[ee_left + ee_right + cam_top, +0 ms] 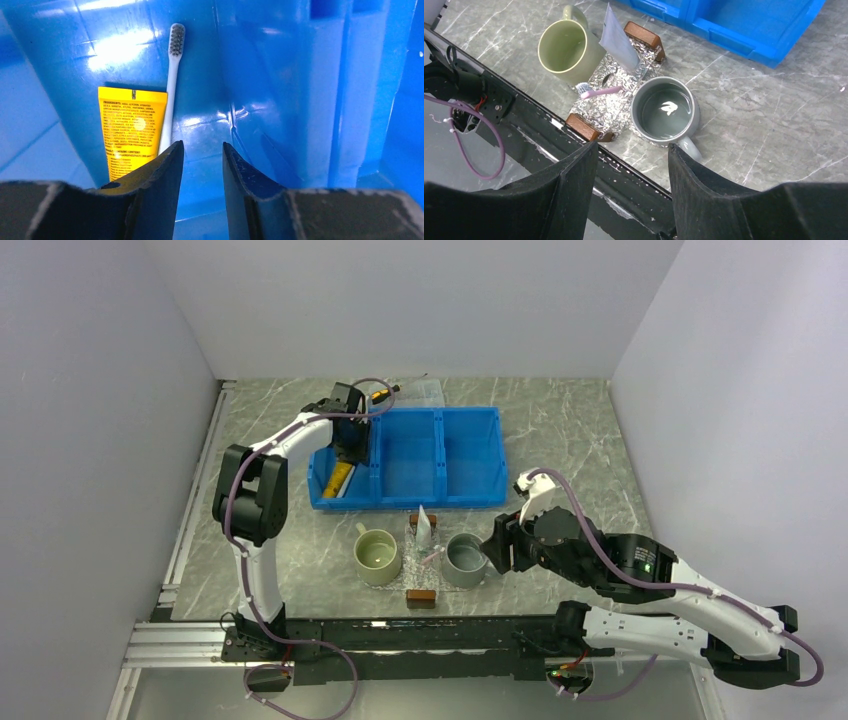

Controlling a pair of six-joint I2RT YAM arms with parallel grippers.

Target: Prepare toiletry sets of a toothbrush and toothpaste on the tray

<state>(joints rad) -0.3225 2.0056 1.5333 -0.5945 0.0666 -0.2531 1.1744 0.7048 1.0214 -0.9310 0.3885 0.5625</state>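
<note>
The clear tray [616, 102] with brown wooden handles lies between two mugs; it also shows in the top view [421, 575]. A pink toothbrush [600, 91] lies across it. The pale toothpaste [619, 42] tube stands tilted at the tray's far end, also seen from the top [424, 530]. My right gripper [631, 150] is open and empty, hovering above the table's near edge, right of the grey mug in the top view [492, 548]. My left gripper [202, 150] is open and empty inside the blue bin's left compartment [350, 455], just right of a white toothbrush [172, 85].
A yellow tube [132, 130] lies beside the white toothbrush in the blue three-compartment bin [470, 455]. A green mug [566, 47] stands left of the tray and a grey mug [666, 110] right of it. A clear bag [420, 392] lies behind the bin.
</note>
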